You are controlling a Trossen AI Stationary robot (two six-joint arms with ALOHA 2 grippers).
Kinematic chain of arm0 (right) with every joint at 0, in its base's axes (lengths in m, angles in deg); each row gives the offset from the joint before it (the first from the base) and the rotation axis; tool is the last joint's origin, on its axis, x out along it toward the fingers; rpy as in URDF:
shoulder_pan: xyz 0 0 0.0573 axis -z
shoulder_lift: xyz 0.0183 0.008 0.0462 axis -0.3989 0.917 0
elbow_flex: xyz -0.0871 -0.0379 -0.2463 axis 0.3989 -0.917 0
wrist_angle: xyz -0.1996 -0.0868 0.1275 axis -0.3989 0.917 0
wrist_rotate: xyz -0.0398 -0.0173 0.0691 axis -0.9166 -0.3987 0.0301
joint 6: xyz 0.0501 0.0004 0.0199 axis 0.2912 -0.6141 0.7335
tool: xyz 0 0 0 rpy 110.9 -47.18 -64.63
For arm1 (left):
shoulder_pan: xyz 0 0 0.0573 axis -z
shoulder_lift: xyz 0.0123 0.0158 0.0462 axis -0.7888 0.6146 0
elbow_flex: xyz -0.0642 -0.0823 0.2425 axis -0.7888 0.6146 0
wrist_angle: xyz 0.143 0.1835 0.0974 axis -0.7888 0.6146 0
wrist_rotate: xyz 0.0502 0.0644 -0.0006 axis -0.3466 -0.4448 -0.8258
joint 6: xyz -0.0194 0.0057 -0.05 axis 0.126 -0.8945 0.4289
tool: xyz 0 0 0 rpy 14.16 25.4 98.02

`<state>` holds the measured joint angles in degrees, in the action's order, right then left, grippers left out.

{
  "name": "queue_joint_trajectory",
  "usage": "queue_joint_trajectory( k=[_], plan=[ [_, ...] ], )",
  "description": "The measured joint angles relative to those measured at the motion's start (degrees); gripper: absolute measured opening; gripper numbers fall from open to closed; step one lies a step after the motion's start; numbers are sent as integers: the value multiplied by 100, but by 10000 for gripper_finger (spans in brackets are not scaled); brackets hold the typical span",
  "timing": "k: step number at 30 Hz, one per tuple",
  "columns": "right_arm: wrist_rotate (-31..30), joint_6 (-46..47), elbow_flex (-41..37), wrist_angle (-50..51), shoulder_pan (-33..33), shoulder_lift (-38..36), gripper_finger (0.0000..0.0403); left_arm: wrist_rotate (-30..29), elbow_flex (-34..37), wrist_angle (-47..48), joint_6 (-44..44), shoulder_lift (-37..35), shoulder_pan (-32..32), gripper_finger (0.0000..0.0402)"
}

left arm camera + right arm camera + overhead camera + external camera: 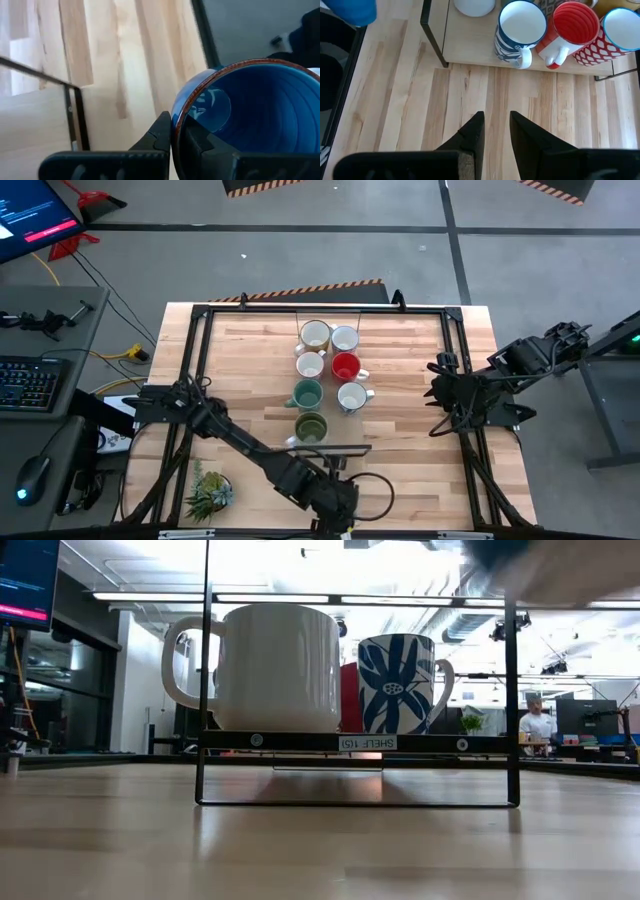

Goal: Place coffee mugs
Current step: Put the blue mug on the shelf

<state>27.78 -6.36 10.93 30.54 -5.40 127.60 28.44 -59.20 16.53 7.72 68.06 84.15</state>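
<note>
Blue mug [250, 115], half cut off, seemingly rim-pinched by left tool [177, 137]; right tool [496, 131] parted, empty.

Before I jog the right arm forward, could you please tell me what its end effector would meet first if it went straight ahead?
Probably the blue-and-white mug on the shelf: the right end effector, holding nothing, points across bare table at it, the red mug beside it. Depth is uncertain.
</note>
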Motion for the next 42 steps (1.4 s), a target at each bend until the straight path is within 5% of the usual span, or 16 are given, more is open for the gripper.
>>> queue_joint_trajectory(
  k=[42],
  plan=[
    [-2, -44, 0, -22, -2, 4, 71, 447, -7, 23, -111, 553, -244, 4]
  ],
)
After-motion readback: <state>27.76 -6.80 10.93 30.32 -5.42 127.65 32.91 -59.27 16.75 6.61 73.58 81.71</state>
